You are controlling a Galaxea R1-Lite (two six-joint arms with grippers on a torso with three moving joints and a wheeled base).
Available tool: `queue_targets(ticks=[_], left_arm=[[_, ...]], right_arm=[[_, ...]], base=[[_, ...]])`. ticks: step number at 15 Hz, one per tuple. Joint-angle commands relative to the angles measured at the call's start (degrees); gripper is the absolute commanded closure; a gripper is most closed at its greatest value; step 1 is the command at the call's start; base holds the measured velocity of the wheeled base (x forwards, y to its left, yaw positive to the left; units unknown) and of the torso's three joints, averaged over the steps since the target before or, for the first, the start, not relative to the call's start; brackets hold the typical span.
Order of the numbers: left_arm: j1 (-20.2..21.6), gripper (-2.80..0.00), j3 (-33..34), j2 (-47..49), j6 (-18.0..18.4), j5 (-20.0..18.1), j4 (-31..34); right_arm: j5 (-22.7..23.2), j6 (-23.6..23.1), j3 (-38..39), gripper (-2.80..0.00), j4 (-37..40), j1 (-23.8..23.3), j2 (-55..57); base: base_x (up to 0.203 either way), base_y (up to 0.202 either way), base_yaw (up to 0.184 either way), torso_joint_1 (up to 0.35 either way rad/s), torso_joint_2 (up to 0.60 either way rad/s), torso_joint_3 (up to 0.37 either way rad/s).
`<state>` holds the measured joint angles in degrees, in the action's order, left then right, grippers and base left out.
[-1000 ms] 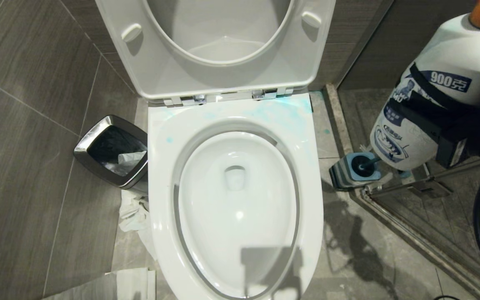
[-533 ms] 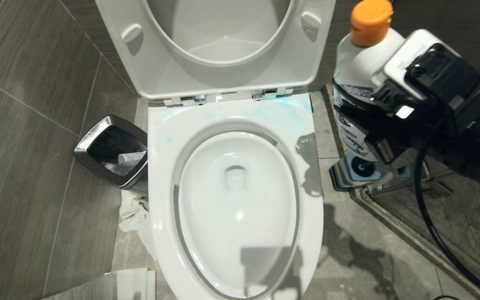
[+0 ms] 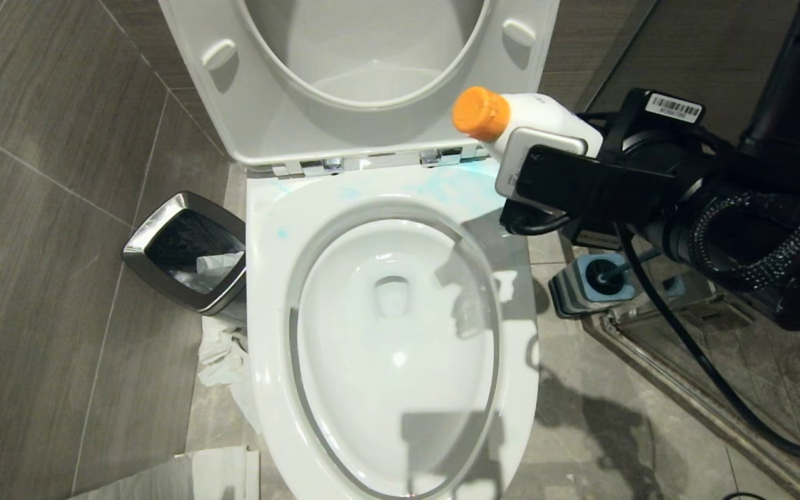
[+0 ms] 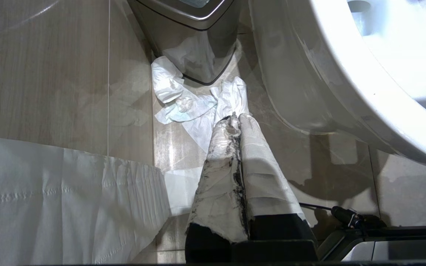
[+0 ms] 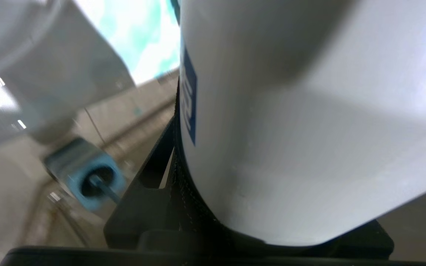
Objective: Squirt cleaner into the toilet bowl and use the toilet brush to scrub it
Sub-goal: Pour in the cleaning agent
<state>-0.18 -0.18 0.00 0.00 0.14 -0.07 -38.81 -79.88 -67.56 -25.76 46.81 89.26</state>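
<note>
- Nearest us: our left gripper [image 4: 237,122] is parked low by the floor, its paper-wrapped fingers pressed together on nothing, pointing at crumpled white tissue [image 4: 183,105] below the steel-rimmed square bin [image 3: 188,253]. It's on the far side of the bowl from the action, so we judge it plays no part in the squirt.
- Middle: the large white glossy ceramic toilet bowl [image 3: 271,292] sits open before us, seat and lid up, with turquoise smears on the rear rim near the hinges.
- Right side: the slim dark blue-grey toilet brush [image 3: 612,272] stands in its squat blue-and-grey holder [image 3: 570,292] on the floor, untouched.
- Further back: our right gripper [image 3: 546,170] is clamped around the body of the large white plastic cleaner bottle with the round orange cap [image 3: 511,118].
- Key relation: the bottle lies near level, long axis across the view, cap pointing towards our left, over the bowl's rear right rim.
- The bowl's basin lies nearer us and lower than the cap, so we judge the nozzle needs tipping down and towards us before squeezing.
</note>
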Motion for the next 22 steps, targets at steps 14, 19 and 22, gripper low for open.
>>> queue_targets(ticks=[14, 19, 22], left_arm=[[0.01, 0.0, 0.01, 0.09, 0.0, 0.04, -0.01], [0.01, 0.0, 0.01, 0.09, 0.0, 0.04, -0.01], [0.01, 0.0, 0.01, 0.09, 0.0, 0.04, -0.01]], right_arm=[[-12.65, -56.92, -27.64, 0.0, 3.59, 4.14, 20.81], [-15.68, -77.78, -28.92, 0.0, -22.37, 7.32, 25.83], [-18.02, -78.23, -28.22, 0.0, -35.72, 10.58, 28.48]], base=[[0.0, 0.0, 0.0, 0.0, 0.0, 0.0], [0.0, 0.0, 0.0, 0.0, 0.0, 0.0], [0.0, 0.0, 0.0, 0.0, 0.0, 0.0]])
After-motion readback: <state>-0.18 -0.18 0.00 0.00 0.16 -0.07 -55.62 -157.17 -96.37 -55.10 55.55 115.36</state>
